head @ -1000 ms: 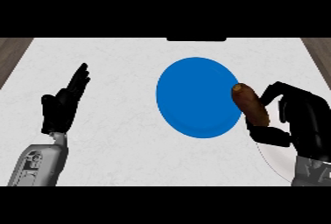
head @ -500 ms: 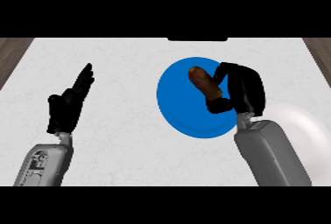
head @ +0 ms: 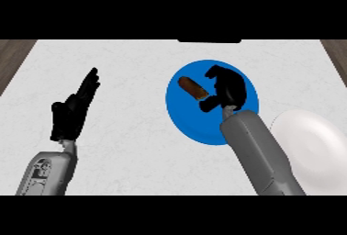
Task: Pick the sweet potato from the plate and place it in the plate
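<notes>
The worktop (head: 136, 69) is white with faint grey marks, like marble. Brown wood shows at its two far corners. One plate (head: 186, 121) is bright blue all over. The other plate (head: 308, 133) is plain white with a soft grey shade. The sweet potato (head: 193, 87) is brown, with a lighter orange-brown end. The right hand (head: 227, 87) is black, and so is the left hand (head: 73, 110). Both forearms are grey. The left forearm (head: 46, 172) has small dark and light patches on it.
</notes>
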`<state>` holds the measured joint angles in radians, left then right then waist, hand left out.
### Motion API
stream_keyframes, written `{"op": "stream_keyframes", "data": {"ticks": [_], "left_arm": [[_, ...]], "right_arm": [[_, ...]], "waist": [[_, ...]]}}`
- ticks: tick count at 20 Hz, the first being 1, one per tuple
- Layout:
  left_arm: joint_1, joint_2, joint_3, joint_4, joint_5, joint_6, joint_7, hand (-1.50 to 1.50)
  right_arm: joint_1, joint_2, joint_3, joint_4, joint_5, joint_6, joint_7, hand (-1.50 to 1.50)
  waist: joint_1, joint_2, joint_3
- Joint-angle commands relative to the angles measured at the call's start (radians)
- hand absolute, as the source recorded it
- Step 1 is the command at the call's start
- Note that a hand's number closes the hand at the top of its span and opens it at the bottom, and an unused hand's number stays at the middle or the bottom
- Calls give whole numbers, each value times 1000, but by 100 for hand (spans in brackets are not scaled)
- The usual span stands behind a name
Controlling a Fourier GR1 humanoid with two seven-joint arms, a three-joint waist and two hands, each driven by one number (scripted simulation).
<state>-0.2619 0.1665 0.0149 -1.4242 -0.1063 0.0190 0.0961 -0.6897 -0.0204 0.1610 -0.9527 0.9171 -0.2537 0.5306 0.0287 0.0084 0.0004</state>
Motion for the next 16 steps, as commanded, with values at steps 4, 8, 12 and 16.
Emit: {"op": "stream_keyframes", "data": {"ticks": [4, 8, 12, 16], "left_arm": [[-23, 14, 16, -19, 17, -30, 37, 0], [-14, -4, 0, 35, -15, -9, -37, 0], [-5, 14, 31, 43, 3, -16, -25, 0], [11, 10, 22, 4, -6, -10, 5, 0]], "right_arm": [[-65, 20, 8, 325, -188, -226, -172, -150], [-105, 20, -61, 263, -348, -237, -306, -150], [-61, 20, -139, 171, -439, -343, -420, -150], [0, 9, -211, 60, -492, -373, -399, -150]], "waist": [[5, 1, 1], [-1, 2, 1], [-15, -1, 1], [-33, -9, 0]]}}
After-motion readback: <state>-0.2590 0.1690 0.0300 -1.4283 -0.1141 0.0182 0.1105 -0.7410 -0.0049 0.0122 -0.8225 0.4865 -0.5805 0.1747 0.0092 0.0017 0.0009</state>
